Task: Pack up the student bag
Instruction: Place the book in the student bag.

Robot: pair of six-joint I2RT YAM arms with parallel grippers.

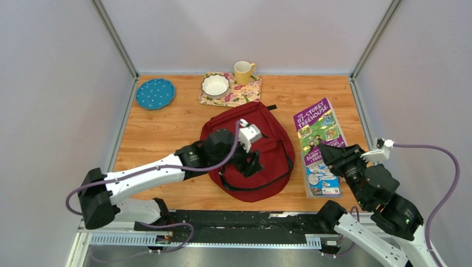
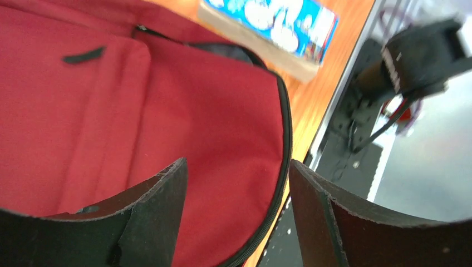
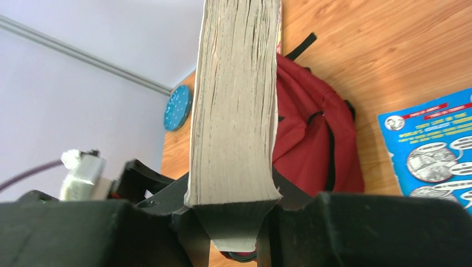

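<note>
Backpack (image 1: 273,125) flat in mid-table, no contents visible; packing judged barely begun. Nearest, right gripper (image 3: 231,194) pinching a thick book (image 3: 236,100) by its page edge, short of the backpack. Left gripper (image 2: 238,167) over the red fabric beside the zipper (image 2: 286,128), fingers spread, holding nothing. Second book (image 2: 267,16) just beside the backpack, left to pack. Farthest: plate (image 1: 155,93), bowl (image 1: 215,85), mug (image 1: 242,72).

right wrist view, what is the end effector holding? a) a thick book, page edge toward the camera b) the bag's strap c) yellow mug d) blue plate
a: the right end effector is shut on a thick book, its stacked page edges facing the camera.
</note>
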